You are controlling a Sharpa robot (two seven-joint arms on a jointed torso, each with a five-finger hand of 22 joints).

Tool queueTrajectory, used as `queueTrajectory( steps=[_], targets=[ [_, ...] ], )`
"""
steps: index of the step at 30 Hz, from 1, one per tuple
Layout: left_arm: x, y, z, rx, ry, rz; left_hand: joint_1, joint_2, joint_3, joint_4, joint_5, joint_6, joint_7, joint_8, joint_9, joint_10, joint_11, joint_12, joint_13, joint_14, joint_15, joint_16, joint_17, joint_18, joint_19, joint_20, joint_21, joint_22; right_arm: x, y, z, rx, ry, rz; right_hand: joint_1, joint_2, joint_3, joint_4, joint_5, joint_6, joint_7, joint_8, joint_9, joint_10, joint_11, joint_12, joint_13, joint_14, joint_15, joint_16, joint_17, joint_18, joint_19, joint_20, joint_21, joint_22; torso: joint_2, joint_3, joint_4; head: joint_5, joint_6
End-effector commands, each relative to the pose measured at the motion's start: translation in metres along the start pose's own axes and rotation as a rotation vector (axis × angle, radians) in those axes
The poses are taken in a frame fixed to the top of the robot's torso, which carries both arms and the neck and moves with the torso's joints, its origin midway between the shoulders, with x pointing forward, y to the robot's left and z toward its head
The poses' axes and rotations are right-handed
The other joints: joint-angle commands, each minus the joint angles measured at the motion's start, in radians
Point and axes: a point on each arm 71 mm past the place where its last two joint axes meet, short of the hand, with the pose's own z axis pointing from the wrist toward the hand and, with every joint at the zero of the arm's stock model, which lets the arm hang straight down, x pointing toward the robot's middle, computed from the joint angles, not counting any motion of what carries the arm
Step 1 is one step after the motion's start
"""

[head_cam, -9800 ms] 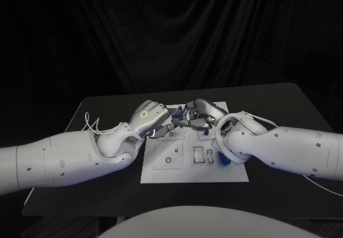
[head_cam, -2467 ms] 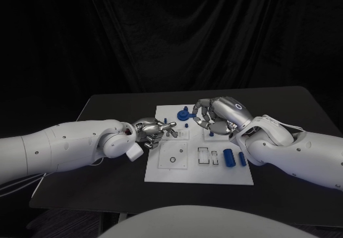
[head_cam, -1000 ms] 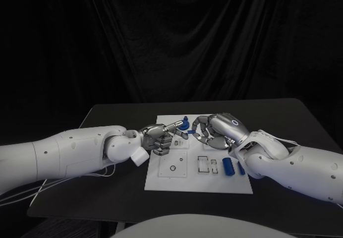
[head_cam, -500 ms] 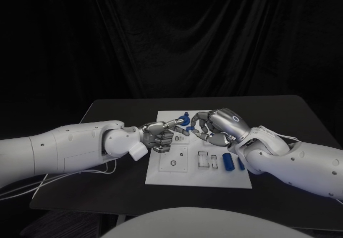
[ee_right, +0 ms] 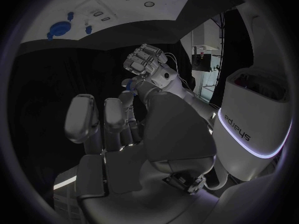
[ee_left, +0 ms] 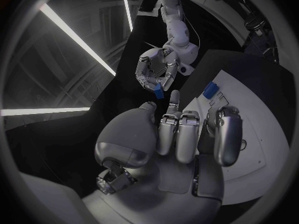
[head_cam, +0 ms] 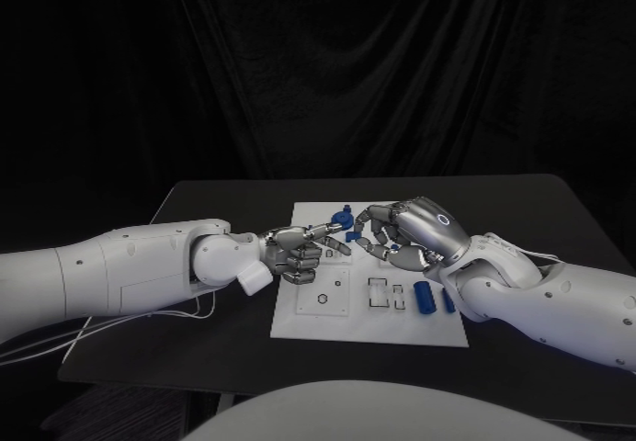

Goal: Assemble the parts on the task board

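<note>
Both hands met over the far half of your white board (head_cam: 369, 331). Your right hand (head_cam: 404, 234) pinched a small blue piece (ee_left: 159, 93), which you could see plainly from the left wrist. Your left hand (head_cam: 299, 250) had its smooth silver fingers curled; whether they held anything was unclear. Two blue cylinders (head_cam: 425, 298) lay near the board's right edge.
</note>
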Motion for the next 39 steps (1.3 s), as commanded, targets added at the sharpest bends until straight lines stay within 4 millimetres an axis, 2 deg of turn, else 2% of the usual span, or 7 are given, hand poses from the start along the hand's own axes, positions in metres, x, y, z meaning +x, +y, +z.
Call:
queueTrajectory(
  steps=[1, 7, 17, 24, 39],
  targets=[
    [0.004, -0.001, -0.001, 0.011, 0.056, -0.014, 0.006, -0.011, -0.004, -0.008, -0.002, 0.015, -0.003, 0.010, 0.004, 0.104, -0.007, 0.004, 0.263, 0.102, -0.004, -0.001, 0.263, 0.006, 0.010, -0.002, 0.001, 0.217, -0.001, 0.005, -0.001, -0.053, -0.029, -0.012, 0.009, 0.001, 0.005, 0.005, -0.006, 0.039, -0.032, -0.002, 0.020, 0.002, -0.004, -0.005, -0.003, 0.001, 0.001, -0.002, -0.003, -0.021, 0.010, 0.000, 0.007, 0.167, 0.000, 0.0007, -0.0004, 0.003, 0.000],
    [0.004, -0.001, -0.003, 0.023, 0.087, -0.014, 0.014, -0.024, -0.011, -0.022, -0.006, 0.036, -0.011, 0.024, 0.015, 0.104, -0.014, 0.004, 0.263, 0.102, -0.009, -0.001, 0.263, 0.003, 0.018, -0.007, 0.013, 0.222, 0.000, 0.007, -0.001, -0.066, -0.028, -0.007, 0.009, 0.001, 0.005, 0.005, -0.008, 0.039, -0.032, -0.003, 0.019, 0.003, -0.003, -0.006, -0.003, 0.001, 0.001, -0.003, -0.003, -0.021, 0.011, 0.000, 0.009, 0.168, -0.001, -0.0007, 0.0003, 0.004, 0.000],
    [0.005, 0.000, -0.006, 0.006, 0.126, -0.012, 0.007, -0.028, -0.021, -0.025, -0.018, 0.050, -0.016, 0.036, 0.029, 0.104, -0.019, 0.004, 0.263, 0.102, -0.014, -0.001, 0.263, 0.000, 0.024, -0.011, 0.021, 0.224, 0.000, 0.010, -0.002, -0.086, -0.034, -0.006, 0.011, 0.002, 0.006, 0.006, -0.009, 0.040, -0.032, -0.004, 0.018, 0.003, -0.004, -0.006, -0.003, 0.002, 0.001, -0.001, -0.001, -0.022, 0.012, 0.000, 0.012, 0.169, -0.002, -0.0019, 0.0039, 0.003, 0.000],
    [0.006, 0.003, -0.007, -0.034, 0.138, -0.009, 0.007, -0.028, -0.021, -0.026, -0.018, 0.050, -0.017, 0.036, 0.030, 0.104, -0.019, 0.004, 0.263, 0.102, -0.014, -0.001, 0.263, 0.001, 0.023, -0.012, 0.019, 0.224, 0.000, 0.011, -0.002, -0.098, -0.041, -0.007, 0.012, 0.002, 0.006, 0.006, -0.010, 0.040, -0.032, -0.004, 0.018, 0.002, -0.004, -0.007, -0.005, 0.003, 0.001, 0.001, 0.001, -0.022, 0.013, 0.000, 0.014, 0.169, -0.001, -0.0015, 0.0015, 0.003, 0.000],
    [0.006, 0.002, -0.008, -0.028, 0.150, -0.009, 0.030, -0.028, -0.011, -0.059, 0.005, 0.051, -0.023, 0.032, 0.039, 0.104, -0.025, 0.004, 0.263, 0.102, -0.020, -0.001, 0.263, 0.001, 0.022, -0.017, 0.019, 0.224, -0.001, 0.015, -0.002, -0.130, -0.048, -0.006, 0.013, 0.002, 0.007, 0.007, -0.012, 0.042, -0.032, -0.005, 0.017, -0.001, -0.003, -0.012, -0.011, 0.004, 0.001, 0.002, 0.004, -0.024, 0.014, 0.000, 0.018, 0.171, -0.002, -0.0008, 0.0016, 0.011, 0.000]
  ],
)
